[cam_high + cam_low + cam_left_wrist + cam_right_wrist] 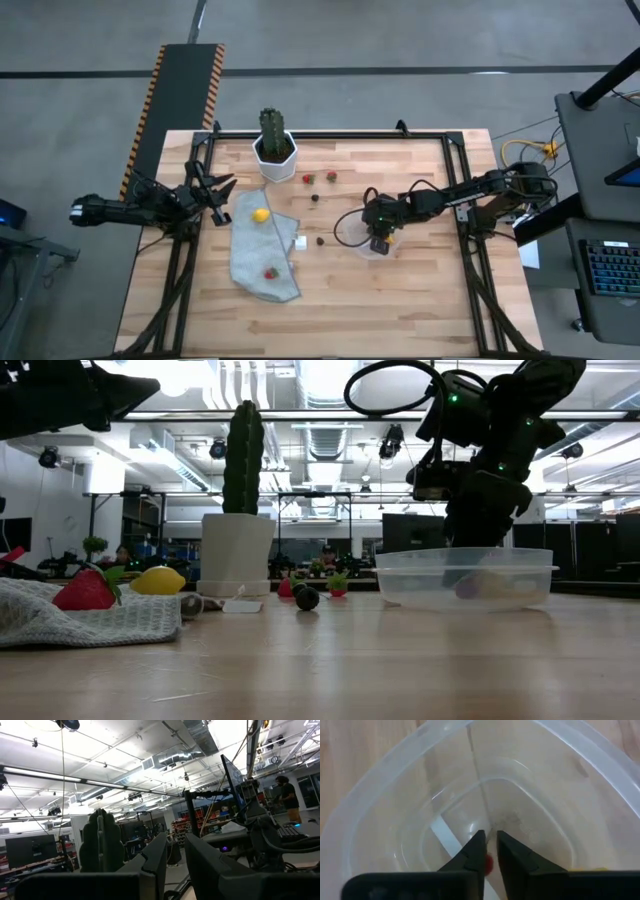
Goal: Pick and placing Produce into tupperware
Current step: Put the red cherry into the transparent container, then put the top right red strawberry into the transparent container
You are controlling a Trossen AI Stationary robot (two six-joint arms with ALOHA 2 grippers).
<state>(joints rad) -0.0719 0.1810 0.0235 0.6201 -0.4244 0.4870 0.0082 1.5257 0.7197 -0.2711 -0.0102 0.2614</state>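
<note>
The tub point(372, 240) sits on the right half of the counter point(400, 300), with the right gripper point(490, 857) lowered inside it. In the right wrist view its fingers stand only a sliver apart, a small red berry point(490, 863) showing in the narrow gap between them, close above the tub floor; I cannot tell whether the berry is pinched or already let go. A sliver of something yellow point(587, 868) lies on the tub floor near the wall, and the low view shows pale shapes through the clear wall, so I judge that some produce is already in.

Much is left out on the counter. A lemon point(260, 214) and a strawberry point(270, 272) lie on the grey cloth point(250, 260). Two red berries point(308, 179) lie beside the cactus pot point(275, 158), and two dark berries point(315, 197) lie between pot and tub. A small white cube point(300, 241) rests at the cloth's edge.

The left gripper point(222, 196) is held high over the left part of the counter, well apart from the produce, its fingers a narrow gap apart and holding nothing.

By my judgement the task is under way but less than half done.
</note>
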